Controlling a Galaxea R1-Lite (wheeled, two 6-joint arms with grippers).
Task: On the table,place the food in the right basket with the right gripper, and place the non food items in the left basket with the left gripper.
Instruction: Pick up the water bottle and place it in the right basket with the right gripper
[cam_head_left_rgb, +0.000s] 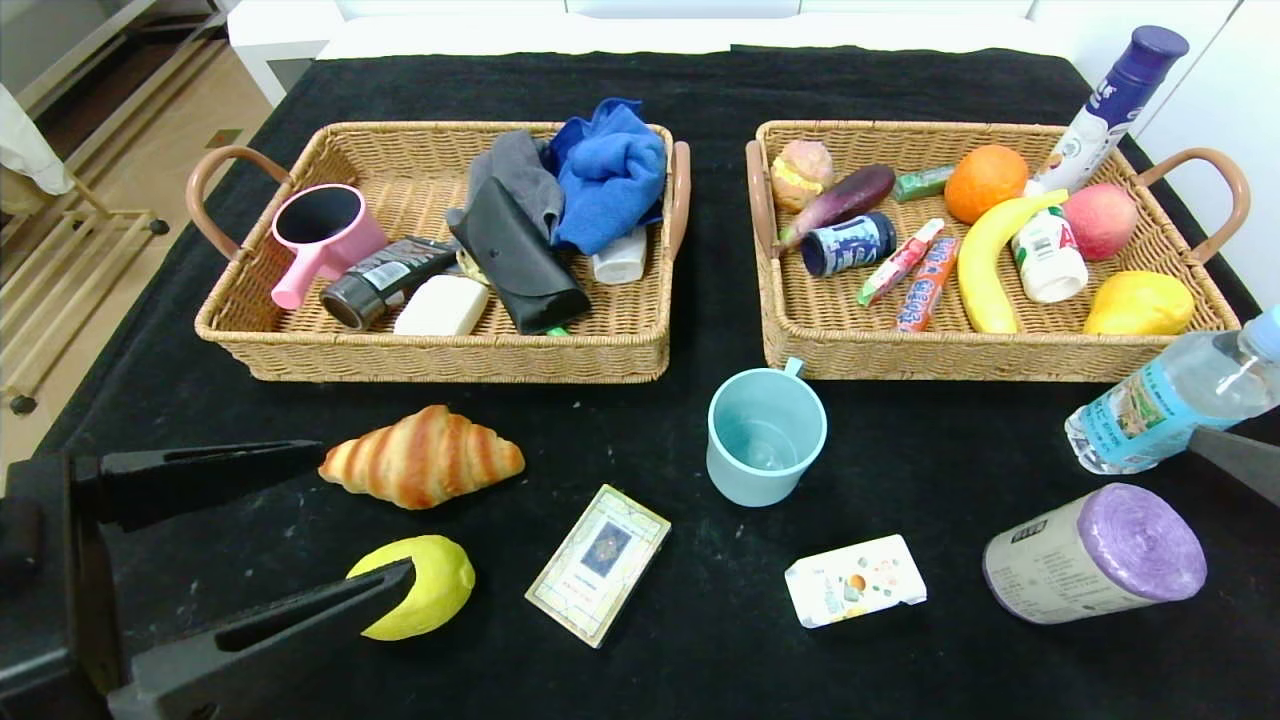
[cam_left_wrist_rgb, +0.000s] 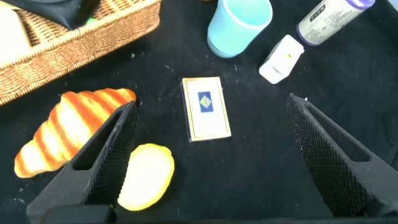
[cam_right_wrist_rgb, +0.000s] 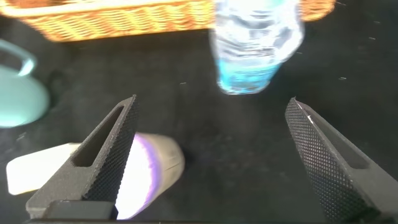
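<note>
With its fingers spread wide and empty, the right gripper (cam_right_wrist_rgb: 208, 155) should straddle the water bottle (cam_head_left_rgb: 1170, 400) at mid-body, clear of the purple roll (cam_head_left_rgb: 1095, 555) nearby.

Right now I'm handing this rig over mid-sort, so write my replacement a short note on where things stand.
Left gripper: open, empty, raised above the table's near left beside the lemon.
Right gripper: open, empty, near the water bottle and purple roll.
On the table, unsorted: croissant, lemon, carton, water bottle (food); mug, card box, purple roll (non-food).
Left basket and right basket already hold other items.
Left to do: all seven.
</note>
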